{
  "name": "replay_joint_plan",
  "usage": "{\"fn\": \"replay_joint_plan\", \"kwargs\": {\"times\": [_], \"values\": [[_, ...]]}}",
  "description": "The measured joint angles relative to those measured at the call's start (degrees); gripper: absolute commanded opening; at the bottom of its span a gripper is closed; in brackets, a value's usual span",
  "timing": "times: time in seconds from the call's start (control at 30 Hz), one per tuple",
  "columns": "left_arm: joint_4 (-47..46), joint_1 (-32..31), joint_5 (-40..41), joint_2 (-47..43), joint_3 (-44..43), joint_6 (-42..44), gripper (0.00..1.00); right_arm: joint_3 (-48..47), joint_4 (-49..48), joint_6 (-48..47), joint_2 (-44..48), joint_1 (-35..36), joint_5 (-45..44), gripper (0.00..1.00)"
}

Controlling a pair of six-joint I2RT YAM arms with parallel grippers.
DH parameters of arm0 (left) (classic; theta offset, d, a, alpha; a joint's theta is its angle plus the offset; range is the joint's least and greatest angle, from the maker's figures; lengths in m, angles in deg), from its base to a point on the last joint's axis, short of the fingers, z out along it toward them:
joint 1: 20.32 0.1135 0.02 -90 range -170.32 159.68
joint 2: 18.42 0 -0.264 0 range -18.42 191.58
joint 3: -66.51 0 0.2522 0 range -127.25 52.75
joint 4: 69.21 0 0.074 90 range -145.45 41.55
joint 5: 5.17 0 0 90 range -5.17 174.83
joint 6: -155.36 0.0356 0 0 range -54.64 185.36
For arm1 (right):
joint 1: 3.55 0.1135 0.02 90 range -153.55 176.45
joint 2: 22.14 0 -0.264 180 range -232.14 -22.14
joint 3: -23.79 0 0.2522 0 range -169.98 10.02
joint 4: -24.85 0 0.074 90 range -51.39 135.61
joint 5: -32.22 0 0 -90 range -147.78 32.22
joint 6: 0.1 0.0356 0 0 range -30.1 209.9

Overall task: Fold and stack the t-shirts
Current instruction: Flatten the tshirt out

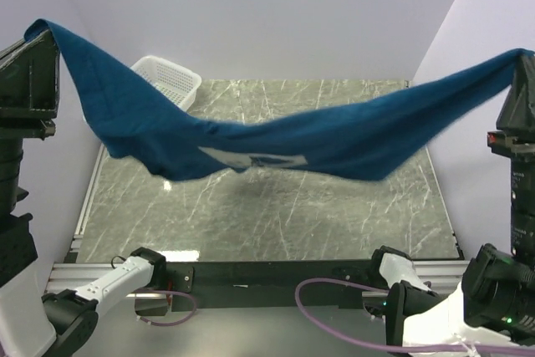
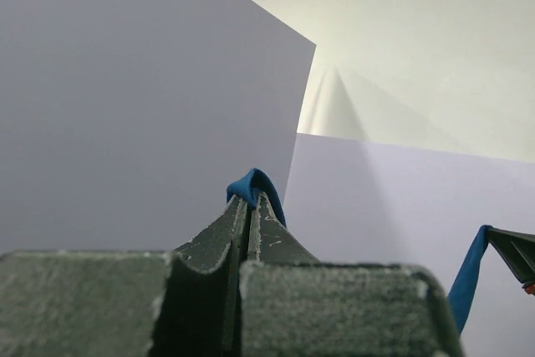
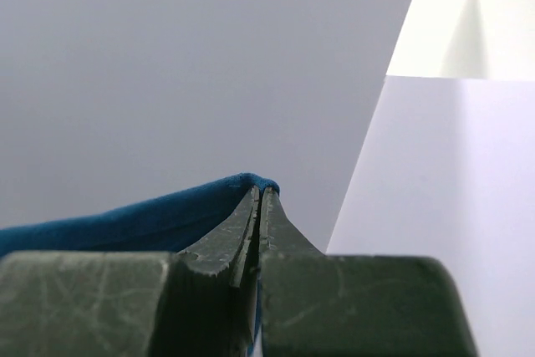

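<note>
Deep blue t-shirt carries a pale grey-white chest print with dark markings, set against a table patterned as grey-green marble with thin white veins. The basket is white with a fine mesh pattern, the walls are a flat pale lilac-grey, and the cable is purple. The left gripper and right gripper are both matte charcoal, flecked with pale scuff marks.
</note>
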Motion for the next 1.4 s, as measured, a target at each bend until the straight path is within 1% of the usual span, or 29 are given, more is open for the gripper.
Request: {"fn": "replay_joint_plan", "kwargs": {"times": [0.23,0.43,0.5,0.6,0.73,0.8,0.87,0.93,1.0,1.07,1.13,1.23,1.33,1.4], "values": [[-1.5,0.0,0.0,-0.8,4.2,-0.4,0.01,1.3,-0.5,1.5,0.5,0.0,-3.1,0.0],[-1.9,0.0,0.0,-0.7,9.5,-0.3,0.01,8.6,-1.2,1.6,0.5,0.0,-3.0,0.0],[-2.2,0.0,0.0,-0.6,11.2,-0.2,0.01,12.7,-2.0,1.6,0.4,0.0,-2.3,0.0],[-3.4,0.0,1.2,-0.3,15.0,0.2,0.0,21.4,-4.5,1.6,0.7,0.0,-0.8,0.0],[-7.1,0.0,3.7,2.0,22.4,0.8,0.0,36.8,-8.2,1.6,0.0,0.0,1.6,0.0],[-9.2,0.0,4.6,5.2,26.0,0.8,0.0,44.2,-10.1,1.6,-1.0,0.0,2.6,0.0],[-12.0,0.1,4.9,10.7,29.0,0.7,0.0,51.4,-12.9,1.8,-2.7,0.0,3.9,0.0],[-14.9,0.4,4.9,17.5,30.6,0.1,0.0,57.8,-16.5,1.8,-6.5,0.2,4.9,0.0],[-17.1,0.9,4.5,26.4,31.1,-0.5,0.0,62.6,-19.5,1.8,-11.4,0.9,4.8,0.0],[-18.4,1.3,4.2,37.4,30.3,-1.5,0.0,65.4,-22.1,1.8,-18.4,2.1,4.3,0.0],[-17.8,1.7,4.0,48.0,26.4,-2.1,0.0,65.8,-24.4,1.8,-25.7,3.5,3.1,0.0],[-15.6,2.2,4.2,64.5,16.0,-3.4,0.0,63.0,-27.1,2.1,-38.3,5.7,0.7,0.0],[-12.2,2.9,4.7,77.2,5.7,-5.2,0.0,57.3,-27.6,2.4,-48.3,7.3,-2.5,0.0],[-10.2,3.3,5.2,82.1,0.9,-6.2,0.0,53.0,-27.5,2.5,-53.3,8.3,-4.7,0.0]]}}
